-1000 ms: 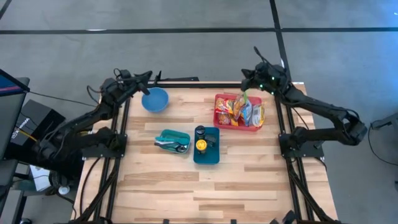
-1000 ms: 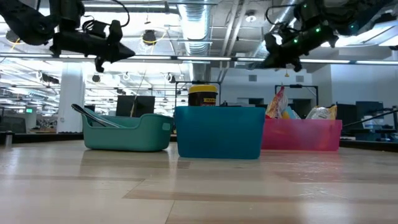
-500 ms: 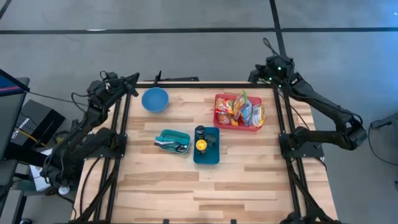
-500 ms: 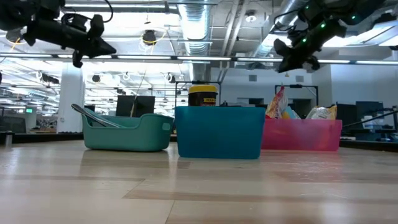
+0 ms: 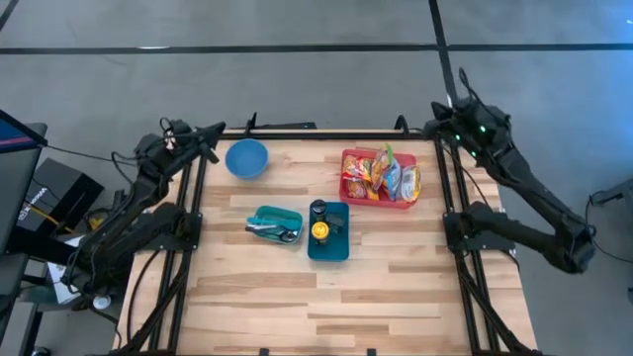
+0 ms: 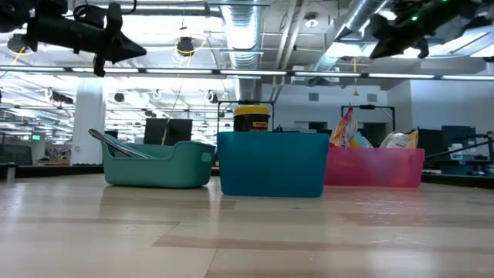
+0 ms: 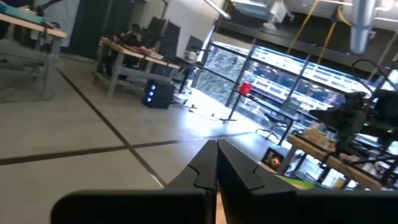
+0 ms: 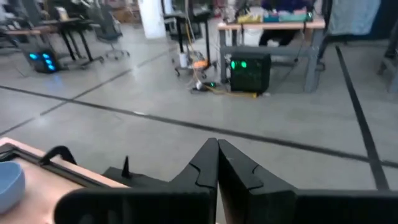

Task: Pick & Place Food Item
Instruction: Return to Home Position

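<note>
The colourful food packets lay in the red plastic bin at the far right of the wooden table, while the left gripper and right gripper, fingers pressed together and empty, had withdrawn to the far corners, indicating placement was complete.

Matte black from base to tip: left arm down the left side of the overhead frame, right arm down the right. Slim tubular links between thicker, blocky joints. Loose black cables looping at the upper left, a thin cable whisker sticking up at the upper right. Small green lights glowing on the right wrist. Left gripper of two dark wedge fingers tapering to a point; right gripper just the same.
</note>
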Available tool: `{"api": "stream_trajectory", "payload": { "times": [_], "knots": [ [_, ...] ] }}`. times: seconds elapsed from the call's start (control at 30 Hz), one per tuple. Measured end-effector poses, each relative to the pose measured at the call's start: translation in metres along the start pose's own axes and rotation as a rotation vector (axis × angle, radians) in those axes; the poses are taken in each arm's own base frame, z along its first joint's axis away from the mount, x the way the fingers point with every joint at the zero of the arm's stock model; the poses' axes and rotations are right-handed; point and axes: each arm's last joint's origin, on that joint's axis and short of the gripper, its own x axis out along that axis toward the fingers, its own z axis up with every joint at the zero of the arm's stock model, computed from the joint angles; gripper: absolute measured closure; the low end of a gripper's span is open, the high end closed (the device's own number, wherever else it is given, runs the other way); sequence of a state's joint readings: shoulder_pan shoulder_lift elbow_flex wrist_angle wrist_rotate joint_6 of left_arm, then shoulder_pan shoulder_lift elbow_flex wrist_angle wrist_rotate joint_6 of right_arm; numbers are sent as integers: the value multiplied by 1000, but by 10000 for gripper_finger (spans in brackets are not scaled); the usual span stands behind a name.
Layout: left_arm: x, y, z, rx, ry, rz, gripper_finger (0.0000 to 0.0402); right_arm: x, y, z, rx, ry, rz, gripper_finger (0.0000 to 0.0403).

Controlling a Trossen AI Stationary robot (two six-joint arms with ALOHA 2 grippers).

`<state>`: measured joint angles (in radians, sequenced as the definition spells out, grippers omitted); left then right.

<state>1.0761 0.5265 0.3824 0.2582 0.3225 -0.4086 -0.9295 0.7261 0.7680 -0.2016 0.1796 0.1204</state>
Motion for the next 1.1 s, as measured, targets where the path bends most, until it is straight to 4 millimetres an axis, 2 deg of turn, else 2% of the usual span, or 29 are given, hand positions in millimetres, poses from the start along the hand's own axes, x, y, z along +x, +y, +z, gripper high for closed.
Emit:
{"api": "stream_trajectory", "payload": {
  "times": [0.13, 0.57, 0.7, 0.93, 1.1],
  "knots": [
    [-4, -5, 2, -7, -20, -18, 401, -12, -1, -10, -11, -16, 51, 403],
    [-25, -12, 2, 15, -7, -28, 401, -38, -9, -39, -35, -49, 68, 403],
    [-29, -13, -1, 14, 22, -42, 401, -44, -9, -48, -36, -47, 152, 403],
    [-32, -17, -2, 66, 57, -130, 401, -53, -5, -50, -34, -66, 352, 403],
    [-36, -20, -1, 92, 52, -181, 401, -63, -5, -46, -39, -124, 373, 403]
  ]
}}
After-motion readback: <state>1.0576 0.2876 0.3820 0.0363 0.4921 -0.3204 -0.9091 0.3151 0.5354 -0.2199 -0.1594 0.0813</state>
